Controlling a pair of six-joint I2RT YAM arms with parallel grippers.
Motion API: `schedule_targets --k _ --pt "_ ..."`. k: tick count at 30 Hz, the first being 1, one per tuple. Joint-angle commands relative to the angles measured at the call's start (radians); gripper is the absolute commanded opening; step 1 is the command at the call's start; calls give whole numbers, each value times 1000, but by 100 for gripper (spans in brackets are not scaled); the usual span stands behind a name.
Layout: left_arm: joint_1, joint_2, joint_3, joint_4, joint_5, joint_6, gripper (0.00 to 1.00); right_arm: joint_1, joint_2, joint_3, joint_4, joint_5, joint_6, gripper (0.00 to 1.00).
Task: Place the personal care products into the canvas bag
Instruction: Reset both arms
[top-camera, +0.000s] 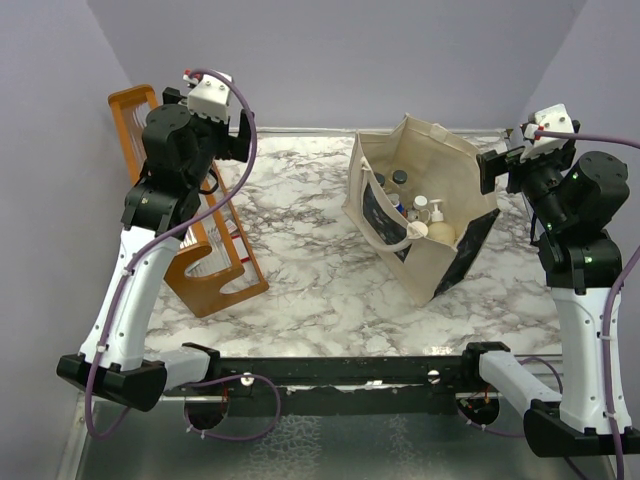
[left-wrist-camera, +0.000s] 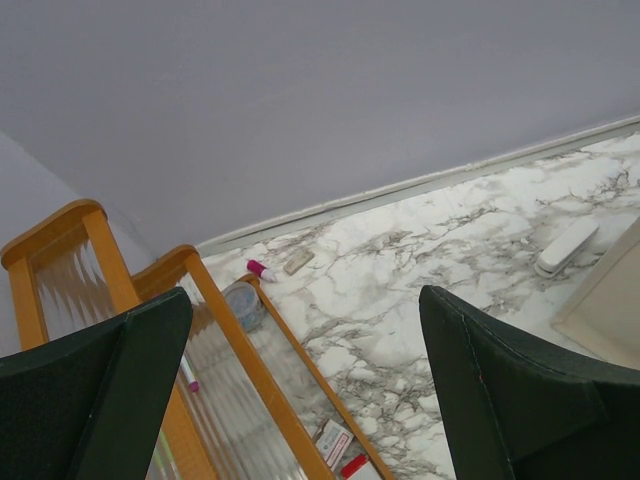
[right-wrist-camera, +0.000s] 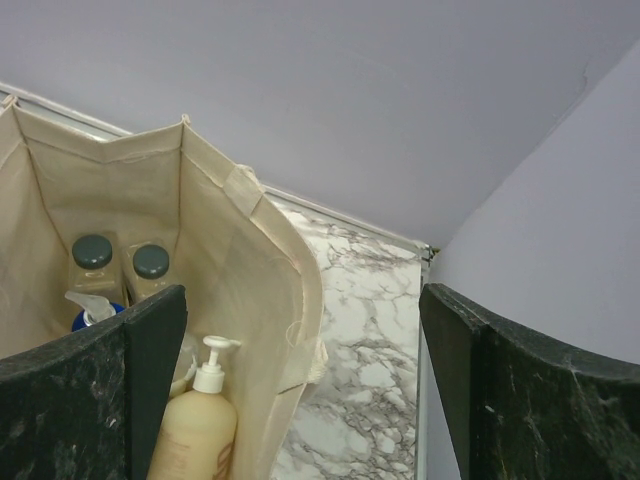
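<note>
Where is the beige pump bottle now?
The beige pump bottle stands inside the canvas bag, right of centre on the table in the top view, at the bag's right end.

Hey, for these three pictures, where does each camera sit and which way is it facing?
Top: above and behind, looking down on table, bag and rack; left arm and right arm show.
Left wrist: on the left arm, facing across rack and table to a wall; open left gripper shows.
Right wrist: on the right arm, looking into the bag at the pump bottle; open right gripper shows.
Shared: top and right wrist both show bag and pump bottle.
</note>
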Motion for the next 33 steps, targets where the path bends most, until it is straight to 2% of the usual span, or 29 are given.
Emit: schedule_targets --k 1,33 --pt "17 -10 60 -28 32 -27 99 -4 3 10 -6 9 2 99" --pt "48 -11 9 -19 102 -49 99 -5 23 4 -12 15 9 99"
